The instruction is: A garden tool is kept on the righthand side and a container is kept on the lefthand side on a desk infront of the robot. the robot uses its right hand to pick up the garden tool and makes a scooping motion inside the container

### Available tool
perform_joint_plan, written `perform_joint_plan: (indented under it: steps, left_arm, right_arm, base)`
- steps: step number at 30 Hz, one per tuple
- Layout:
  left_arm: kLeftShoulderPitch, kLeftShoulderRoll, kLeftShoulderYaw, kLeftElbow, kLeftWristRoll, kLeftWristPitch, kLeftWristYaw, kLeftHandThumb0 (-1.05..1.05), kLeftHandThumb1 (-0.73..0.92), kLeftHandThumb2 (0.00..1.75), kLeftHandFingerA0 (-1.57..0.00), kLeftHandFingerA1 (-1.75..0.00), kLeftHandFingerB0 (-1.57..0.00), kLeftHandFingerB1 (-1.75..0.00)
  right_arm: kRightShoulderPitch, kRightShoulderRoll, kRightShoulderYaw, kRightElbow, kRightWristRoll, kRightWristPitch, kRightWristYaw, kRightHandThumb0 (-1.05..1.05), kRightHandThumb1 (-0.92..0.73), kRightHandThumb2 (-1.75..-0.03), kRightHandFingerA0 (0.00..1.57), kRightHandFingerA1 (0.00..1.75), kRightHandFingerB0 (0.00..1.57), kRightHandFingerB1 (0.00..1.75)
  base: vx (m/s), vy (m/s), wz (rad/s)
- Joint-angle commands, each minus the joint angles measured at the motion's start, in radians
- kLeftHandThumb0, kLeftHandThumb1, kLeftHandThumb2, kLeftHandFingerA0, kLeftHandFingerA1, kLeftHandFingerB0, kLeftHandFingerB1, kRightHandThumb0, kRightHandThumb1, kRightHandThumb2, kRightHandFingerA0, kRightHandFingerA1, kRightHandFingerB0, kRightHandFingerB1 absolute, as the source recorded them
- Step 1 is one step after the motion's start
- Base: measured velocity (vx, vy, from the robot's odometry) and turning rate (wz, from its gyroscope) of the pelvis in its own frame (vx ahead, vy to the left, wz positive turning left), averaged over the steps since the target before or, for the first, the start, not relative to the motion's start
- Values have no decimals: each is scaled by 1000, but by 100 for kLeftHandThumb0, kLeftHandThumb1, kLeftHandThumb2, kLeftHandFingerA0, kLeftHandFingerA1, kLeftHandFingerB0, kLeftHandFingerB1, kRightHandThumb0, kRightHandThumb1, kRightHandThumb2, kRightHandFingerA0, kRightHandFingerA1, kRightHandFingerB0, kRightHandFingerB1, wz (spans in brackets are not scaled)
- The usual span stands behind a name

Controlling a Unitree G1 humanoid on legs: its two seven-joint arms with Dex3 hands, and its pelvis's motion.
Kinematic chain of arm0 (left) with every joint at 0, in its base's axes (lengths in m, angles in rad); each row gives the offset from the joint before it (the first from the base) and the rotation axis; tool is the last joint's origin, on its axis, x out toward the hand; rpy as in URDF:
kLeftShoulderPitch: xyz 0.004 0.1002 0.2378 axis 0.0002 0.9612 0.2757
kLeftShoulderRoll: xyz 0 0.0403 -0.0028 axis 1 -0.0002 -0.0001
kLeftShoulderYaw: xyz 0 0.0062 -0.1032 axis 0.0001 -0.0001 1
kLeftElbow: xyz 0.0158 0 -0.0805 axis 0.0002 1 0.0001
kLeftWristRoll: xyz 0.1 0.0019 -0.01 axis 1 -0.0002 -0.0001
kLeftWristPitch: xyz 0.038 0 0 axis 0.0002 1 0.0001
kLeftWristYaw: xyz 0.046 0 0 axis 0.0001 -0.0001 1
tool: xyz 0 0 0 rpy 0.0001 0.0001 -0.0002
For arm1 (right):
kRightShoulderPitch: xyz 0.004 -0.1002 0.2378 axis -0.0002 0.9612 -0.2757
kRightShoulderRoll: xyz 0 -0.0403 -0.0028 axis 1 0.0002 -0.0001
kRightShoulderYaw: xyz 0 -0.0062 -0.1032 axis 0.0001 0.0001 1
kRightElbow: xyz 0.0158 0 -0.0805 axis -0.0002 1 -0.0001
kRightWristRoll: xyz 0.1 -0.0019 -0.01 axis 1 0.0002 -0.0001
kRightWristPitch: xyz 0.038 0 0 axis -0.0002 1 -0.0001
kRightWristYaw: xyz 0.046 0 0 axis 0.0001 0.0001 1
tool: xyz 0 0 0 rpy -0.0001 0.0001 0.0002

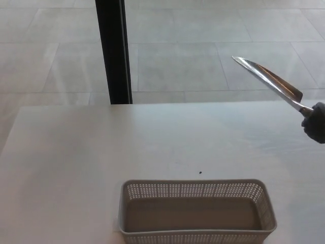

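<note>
A shiny metal garden trowel [269,79] hangs in the air at the right, its blade pointing up and to the left, well above the desk. My right hand [318,124] is out of view past the right edge, shut on the trowel's handle. The grey perforated basket [198,190] stands at the desk's near edge, bottom centre, with nothing inside it. The trowel is up and to the right of the basket, apart from it. My left hand does not show.
The pale desk [101,152] spreads across the picture. A tiny dark speck [200,172] lies just beyond the basket. A black post [114,51] rises behind the desk's far edge, with tiled floor beyond.
</note>
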Motion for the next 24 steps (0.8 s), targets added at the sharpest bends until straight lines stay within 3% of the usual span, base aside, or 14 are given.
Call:
perform_joint_plan:
  steps: [1,5,7,12,13,14,15,16,17,19,20,23,24]
  left_arm:
    - [2,5,3,-2,-6,0,5,-57,69,61,-60,-63,-53,-49]
    - [-6,11,3,-4,-6,-1,3,-57,70,61,-61,-65,-54,-49]
    - [-1,13,-3,-8,1,-14,5,-57,71,61,-60,-62,-53,-49]
    - [-9,14,9,-13,-14,-1,-8,-56,71,61,-57,-63,-51,-49]
    - [-4,13,14,-21,-18,-11,-6,-57,69,61,-60,-71,-53,-53]
    - [-8,12,13,-19,-16,-9,-4,-57,69,61,-61,-71,-54,-53]
    - [-9,12,12,-18,-15,-8,-2,-57,69,61,-61,-70,-54,-53]
    - [-11,12,10,-15,-12,-6,0,-57,69,61,-61,-70,-54,-53]
    - [-11,13,10,-16,-12,-5,-3,-56,69,60,-61,-69,-55,-52]
    - [-11,13,8,-17,-11,-3,-2,-56,69,61,-62,-70,-55,-52]
    - [-10,14,6,-21,-10,-3,-9,-57,70,61,-58,-68,-53,-52]
    - [-6,18,10,-27,-17,-4,-25,-57,71,61,-60,-68,-53,-53]
    - [-6,16,13,-26,-18,-4,-16,-57,70,61,-61,-68,-54,-52]
  right_arm:
    - [35,46,-46,80,68,7,-235,-15,-52,-99,86,175,78,153]
    - [84,15,34,109,1,-73,-260,-18,-57,-93,90,171,81,145]
    - [116,-9,91,106,-42,-105,-265,-22,-61,-87,86,173,76,149]
    - [151,-56,196,81,-71,-111,-258,-24,-65,-89,83,171,73,153]
    - [186,-108,271,91,-131,-216,-283,-24,-65,-84,85,174,71,153]
    - [195,-145,315,100,-172,-241,-304,-27,-66,-88,87,175,72,152]
    - [196,-155,330,107,-183,-251,-319,-26,-62,-88,108,175,68,145]
    - [198,-176,360,120,-195,-267,-347,-26,-62,-88,108,175,68,145]
    - [200,-188,376,129,-204,-284,-358,-28,-60,-86,88,175,70,153]
    - [205,-217,420,129,-223,-266,-352,-31,-63,-81,85,175,64,159]
    - [208,-241,452,134,-251,-269,-371,-31,-62,-72,84,175,69,144]
    - [200,-287,520,138,-307,-234,-373,-31,-63,-76,86,175,68,150]
    - [181,-292,529,154,-282,-195,-316,-33,-66,-74,86,175,77,120]
  base:
    - [0,0,0]
    - [0,0,0]
    - [0,0,0]
    - [0,0,0]
    - [0,0,0]
    - [0,0,0]
    - [0,0,0]
    - [0,0,0]
    - [0,0,0]
    - [0,0,0]
    - [0,0,0]
    - [0,0,0]
    - [0,0,0]
